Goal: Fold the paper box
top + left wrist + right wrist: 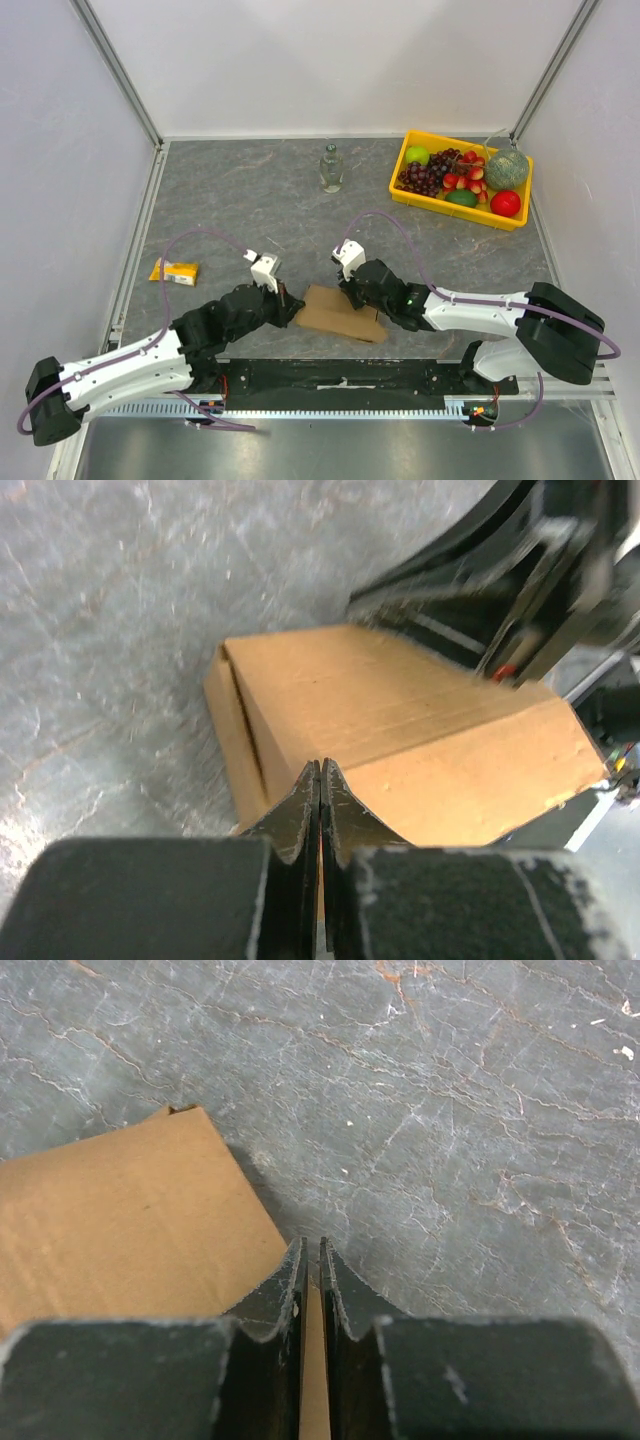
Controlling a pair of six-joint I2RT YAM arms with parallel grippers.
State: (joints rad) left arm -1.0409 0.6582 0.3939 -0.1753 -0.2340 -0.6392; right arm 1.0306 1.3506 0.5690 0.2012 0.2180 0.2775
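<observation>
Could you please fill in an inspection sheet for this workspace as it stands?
Surface: grey marbled tabletop, no spills seen.
Job's things: brown cardboard paper box, partly folded, lying near the front edge.
Clutter: yellow plastic tray of fruit, clear glass bottle, small orange packet, apart from the box.
Grippers: left gripper shut at the box's edge; right gripper shut on a cardboard edge.
Cables: purple cables arch above the tabletop.
Surroundings: white enclosure walls.

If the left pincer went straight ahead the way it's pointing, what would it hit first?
The brown corrugated cardboard box, directly ahead of the left pincer; its tips look almost against it, though depth is unclear.
</observation>
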